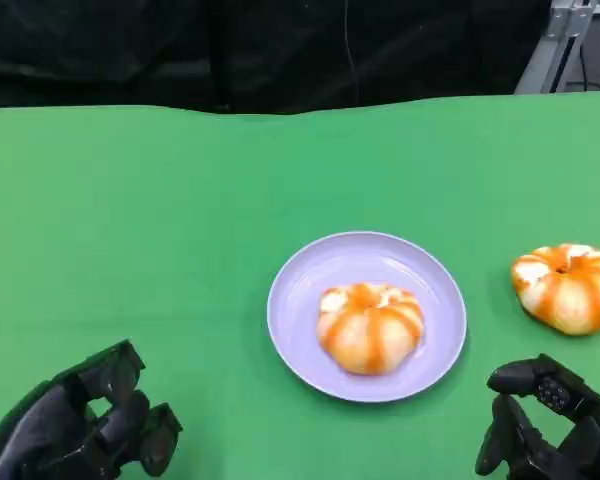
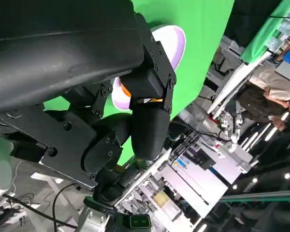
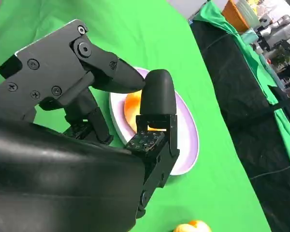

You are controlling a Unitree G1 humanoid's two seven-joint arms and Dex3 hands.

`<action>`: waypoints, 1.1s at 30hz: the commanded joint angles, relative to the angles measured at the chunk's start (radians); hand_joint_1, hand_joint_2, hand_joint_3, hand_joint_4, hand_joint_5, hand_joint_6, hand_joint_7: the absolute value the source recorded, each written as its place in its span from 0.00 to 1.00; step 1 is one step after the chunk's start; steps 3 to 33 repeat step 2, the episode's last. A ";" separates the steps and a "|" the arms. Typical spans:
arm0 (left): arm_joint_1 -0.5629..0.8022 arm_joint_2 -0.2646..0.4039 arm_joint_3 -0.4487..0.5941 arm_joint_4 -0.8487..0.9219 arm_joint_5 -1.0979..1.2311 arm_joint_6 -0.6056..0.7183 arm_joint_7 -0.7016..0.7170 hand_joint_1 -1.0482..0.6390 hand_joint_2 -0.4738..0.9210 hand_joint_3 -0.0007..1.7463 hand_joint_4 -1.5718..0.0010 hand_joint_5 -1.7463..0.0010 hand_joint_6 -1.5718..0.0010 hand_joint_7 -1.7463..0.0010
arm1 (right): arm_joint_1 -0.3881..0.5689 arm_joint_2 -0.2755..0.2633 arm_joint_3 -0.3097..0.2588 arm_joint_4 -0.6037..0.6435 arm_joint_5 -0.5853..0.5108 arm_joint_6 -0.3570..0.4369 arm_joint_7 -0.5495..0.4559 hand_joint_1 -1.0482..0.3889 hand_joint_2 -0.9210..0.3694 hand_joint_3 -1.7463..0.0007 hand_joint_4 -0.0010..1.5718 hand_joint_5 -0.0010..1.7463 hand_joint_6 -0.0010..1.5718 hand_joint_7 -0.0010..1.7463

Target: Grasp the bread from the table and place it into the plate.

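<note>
Lavender plate (image 1: 300, 330) mid-table, holding one orange-striped bread (image 1: 370, 326). Second bread (image 1: 569, 287) right of it, on the cloth. Left hand (image 1: 80, 425) and right hand (image 1: 550, 425) near, fingers nearly closed, grasping nothing.

A robotics lab or test workshop — not a home. The table (image 1: 130, 220) wears a bright green cloth, like a staged test surface, with a black curtain (image 1: 280, 50) hung behind it and a grey metal stand (image 1: 560, 40) at the corner. Past the table edge, the left wrist view shows benches crowded with equipment and cables (image 2: 208, 164) under strip lights, and a person (image 2: 275, 89) standing nearby. The right wrist view shows more green-draped tables (image 3: 222, 19) and machinery (image 3: 275, 26) — a shared work hall.
</note>
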 commanded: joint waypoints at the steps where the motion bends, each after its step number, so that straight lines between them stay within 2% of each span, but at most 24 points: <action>1: 0.004 0.015 -0.001 0.000 0.015 -0.016 -0.005 0.52 0.71 0.69 0.46 0.00 0.49 0.08 | 0.004 -0.008 -0.005 -0.004 0.008 0.005 0.001 0.62 0.30 0.38 0.54 1.00 0.51 0.82; 33: 0.005 0.016 -0.001 0.002 0.017 -0.019 -0.008 0.52 0.71 0.69 0.46 0.00 0.49 0.08 | 0.005 -0.009 -0.004 -0.005 0.007 0.006 0.001 0.62 0.29 0.38 0.54 1.00 0.51 0.82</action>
